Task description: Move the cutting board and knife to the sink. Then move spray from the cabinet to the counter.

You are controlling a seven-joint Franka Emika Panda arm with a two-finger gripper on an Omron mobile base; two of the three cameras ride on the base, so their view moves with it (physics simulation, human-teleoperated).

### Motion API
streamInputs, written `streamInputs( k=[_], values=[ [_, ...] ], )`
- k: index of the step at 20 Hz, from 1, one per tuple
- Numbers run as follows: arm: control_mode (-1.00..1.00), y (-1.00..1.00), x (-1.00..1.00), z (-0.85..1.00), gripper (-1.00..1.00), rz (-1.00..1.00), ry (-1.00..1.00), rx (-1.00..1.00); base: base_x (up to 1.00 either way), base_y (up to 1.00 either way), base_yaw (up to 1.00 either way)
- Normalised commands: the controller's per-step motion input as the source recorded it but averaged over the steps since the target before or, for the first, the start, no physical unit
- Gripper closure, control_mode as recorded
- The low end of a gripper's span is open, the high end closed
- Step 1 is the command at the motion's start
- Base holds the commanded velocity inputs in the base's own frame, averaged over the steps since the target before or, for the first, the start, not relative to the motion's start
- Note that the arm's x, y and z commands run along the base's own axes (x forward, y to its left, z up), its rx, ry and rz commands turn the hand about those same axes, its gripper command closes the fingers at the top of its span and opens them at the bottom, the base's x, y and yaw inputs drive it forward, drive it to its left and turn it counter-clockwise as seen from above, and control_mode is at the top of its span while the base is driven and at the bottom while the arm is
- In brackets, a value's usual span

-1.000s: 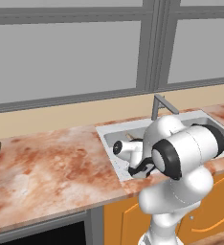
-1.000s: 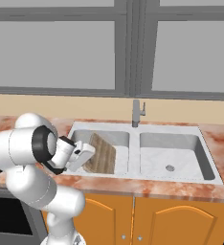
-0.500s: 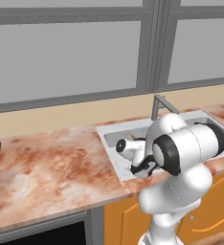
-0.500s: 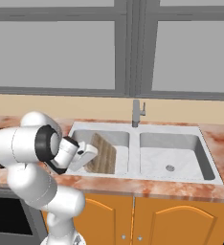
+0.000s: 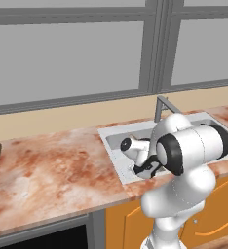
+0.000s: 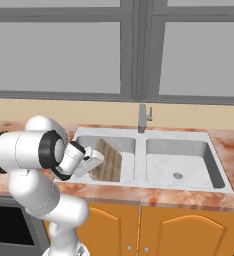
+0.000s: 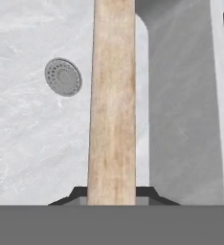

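Clamping the cutting board [image 7: 112, 95] edgewise, the tool [image 7: 112, 194] hangs over the sink [image 7: 28, 143].

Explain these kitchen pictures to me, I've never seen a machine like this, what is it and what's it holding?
It is a white robot arm with dark joints on a driving base. Two cameras ride behind it, left and right; the third looks along its hand. Its gripper has its jaws shut on a flat light-brown wooden cutting board, held on edge over the left basin of a pale double sink. The hand view shows the board's edge and a round drain. The sink sits in a reddish marbled stone counter.
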Motion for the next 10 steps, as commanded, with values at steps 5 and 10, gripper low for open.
streamInputs(
  k=[5, 10],
  values=[
    [-1.0, -0.08, 0.0, -0.16, 1.0, 0.0, 0.03, 0.06, 0.0, 0.0, 0.0],
    [-1.0, -0.03, 0.0, -0.15, -1.0, 0.0, 0.03, 0.06, 0.0, 0.0, 0.0]
  ],
)
